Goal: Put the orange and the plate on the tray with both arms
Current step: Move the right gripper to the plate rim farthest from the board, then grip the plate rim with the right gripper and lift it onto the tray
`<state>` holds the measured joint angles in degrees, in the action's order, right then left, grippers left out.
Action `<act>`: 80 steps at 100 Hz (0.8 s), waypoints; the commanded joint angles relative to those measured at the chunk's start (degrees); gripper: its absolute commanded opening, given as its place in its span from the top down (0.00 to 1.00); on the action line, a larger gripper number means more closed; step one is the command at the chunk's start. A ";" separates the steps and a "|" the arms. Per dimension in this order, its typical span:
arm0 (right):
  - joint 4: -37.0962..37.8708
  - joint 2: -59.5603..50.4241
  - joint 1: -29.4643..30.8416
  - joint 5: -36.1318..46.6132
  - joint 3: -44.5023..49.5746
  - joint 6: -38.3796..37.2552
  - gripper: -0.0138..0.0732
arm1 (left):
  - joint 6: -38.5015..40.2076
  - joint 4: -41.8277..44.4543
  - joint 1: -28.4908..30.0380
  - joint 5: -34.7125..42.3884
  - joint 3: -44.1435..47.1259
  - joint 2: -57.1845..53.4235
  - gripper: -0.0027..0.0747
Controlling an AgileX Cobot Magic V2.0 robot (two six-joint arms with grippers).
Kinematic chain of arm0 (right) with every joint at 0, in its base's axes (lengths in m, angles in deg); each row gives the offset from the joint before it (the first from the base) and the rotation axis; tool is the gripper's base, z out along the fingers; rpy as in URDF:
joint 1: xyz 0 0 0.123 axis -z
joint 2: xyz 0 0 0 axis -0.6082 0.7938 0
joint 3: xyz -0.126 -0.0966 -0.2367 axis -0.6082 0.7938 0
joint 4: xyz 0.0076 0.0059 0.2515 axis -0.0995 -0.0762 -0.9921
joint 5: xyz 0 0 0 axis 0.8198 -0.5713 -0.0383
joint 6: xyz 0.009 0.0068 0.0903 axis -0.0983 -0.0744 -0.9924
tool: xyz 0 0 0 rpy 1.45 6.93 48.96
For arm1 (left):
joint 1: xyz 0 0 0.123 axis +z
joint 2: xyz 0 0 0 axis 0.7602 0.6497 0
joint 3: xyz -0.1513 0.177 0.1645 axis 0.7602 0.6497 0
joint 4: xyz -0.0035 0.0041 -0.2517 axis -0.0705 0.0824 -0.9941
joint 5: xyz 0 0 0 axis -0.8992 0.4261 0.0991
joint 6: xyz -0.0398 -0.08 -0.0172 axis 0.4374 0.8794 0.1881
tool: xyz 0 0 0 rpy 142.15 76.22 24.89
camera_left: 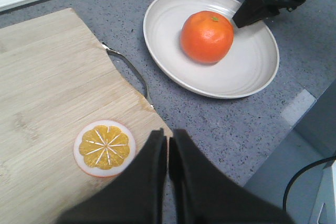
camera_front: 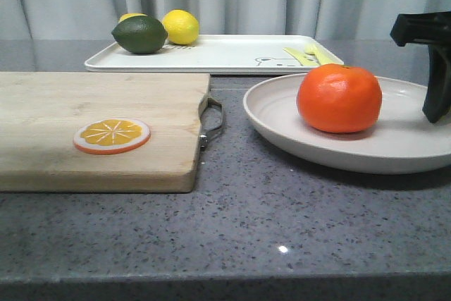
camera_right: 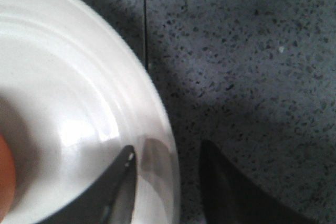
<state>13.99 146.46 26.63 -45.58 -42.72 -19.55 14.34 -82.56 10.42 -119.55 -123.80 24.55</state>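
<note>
Lying nearest on the grey speckled desk [camera_front: 282, 223] is a wooden cutting board [camera_front: 91, 125], taken here as the landmark. An orange slice disc [camera_front: 112, 136] is seen flat on the board's near part, and a metal handle [camera_front: 213, 121] is fixed to its right edge. Above the board's near corner the left tool [camera_left: 168, 150] is held, its fingers pressed narrowly together with nothing between them.

To the right of the board, apart from its handle, the plate [camera_front: 331, 142] is set on the desk. The orange [camera_front: 339, 97] is carried inside the plate, touching its floor. The right tool [camera_right: 165, 169] is placed at the plate's rim on the side away from the board: its jaws are parted, one finger [camera_right: 118, 182] being seen inside the rim and the other outside over the desk, so the rim is straddled but not clamped.

Beyond the board the tray [camera_front: 225, 54] is seen. A lime [camera_front: 139, 34] and a lemon [camera_front: 181, 27] are lying on its left end, and some pale yellow pieces [camera_front: 306, 54] on its right end.
</note>
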 commanded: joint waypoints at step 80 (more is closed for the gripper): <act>-17.56 0.18 5.86 1.45 -10.94 11.82 0.92 | 0.73 -1.95 0.14 4.79 -1.56 -0.78 0.97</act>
<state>3.63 147.16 30.95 -46.05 -49.69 -12.98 14.77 -83.07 10.47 -118.93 -123.80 24.55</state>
